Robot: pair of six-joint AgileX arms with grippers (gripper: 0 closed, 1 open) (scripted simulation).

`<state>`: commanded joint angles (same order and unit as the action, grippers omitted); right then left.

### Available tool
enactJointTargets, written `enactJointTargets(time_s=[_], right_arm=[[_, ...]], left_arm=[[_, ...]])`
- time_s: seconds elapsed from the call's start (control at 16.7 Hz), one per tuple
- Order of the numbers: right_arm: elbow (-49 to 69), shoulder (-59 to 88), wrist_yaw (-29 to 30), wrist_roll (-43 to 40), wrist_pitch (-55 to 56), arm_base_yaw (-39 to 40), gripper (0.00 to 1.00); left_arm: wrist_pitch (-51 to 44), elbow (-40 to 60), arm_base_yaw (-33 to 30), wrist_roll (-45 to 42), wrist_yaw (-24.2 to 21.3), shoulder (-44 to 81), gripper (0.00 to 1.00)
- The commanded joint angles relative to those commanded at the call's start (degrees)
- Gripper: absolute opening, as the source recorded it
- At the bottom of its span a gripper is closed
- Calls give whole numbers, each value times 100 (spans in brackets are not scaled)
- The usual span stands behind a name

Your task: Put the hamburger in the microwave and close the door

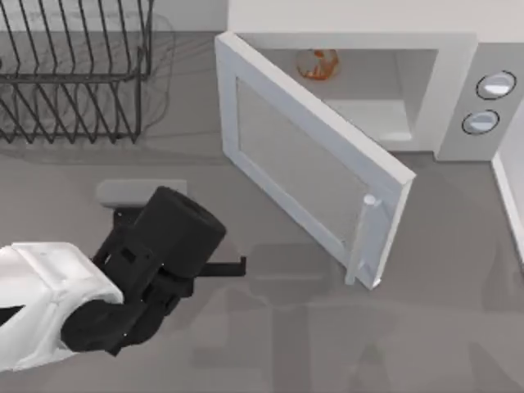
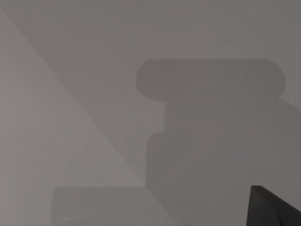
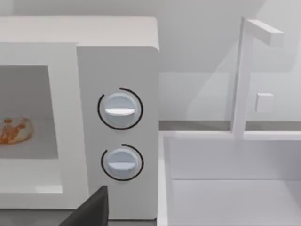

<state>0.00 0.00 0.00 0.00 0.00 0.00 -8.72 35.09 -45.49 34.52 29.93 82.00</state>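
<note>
The hamburger (image 1: pixel 318 64) lies inside the microwave (image 1: pixel 426 49) at the table's (image 1: pixel 270 344) far edge, toward the cavity's back left, well apart from the left gripper (image 1: pixel 233 266) near the front left; whether its fingers are apart I cannot tell. The door (image 1: pixel 307 164) stands half open, its long axis diagonal, handle (image 1: pixel 364 237) end toward the front. 2 knobs (image 3: pixel 120 109) face outward. A wire rack (image 1: pixel 74 65) occupies the far left corner.
</note>
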Motion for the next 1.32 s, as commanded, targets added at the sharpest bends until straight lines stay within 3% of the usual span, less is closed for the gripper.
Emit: enactJointTargets(time_s=[0.24, 0.66, 1.08, 1.32], right_arm=[[0, 0, 0, 0, 0, 0, 100], [0, 0, 0, 0, 0, 0, 100], [0, 0, 0, 0, 0, 0, 100], [0, 0, 0, 0, 0, 0, 100]], left_arm=[[-229, 770, -806, 738, 377, 799, 0], [-311, 922, -912, 865, 450, 927, 0], [-1118, 2696, -1667, 1672, 802, 2298, 0], [-1336, 3066, -1848, 1873, 881, 2627, 0]])
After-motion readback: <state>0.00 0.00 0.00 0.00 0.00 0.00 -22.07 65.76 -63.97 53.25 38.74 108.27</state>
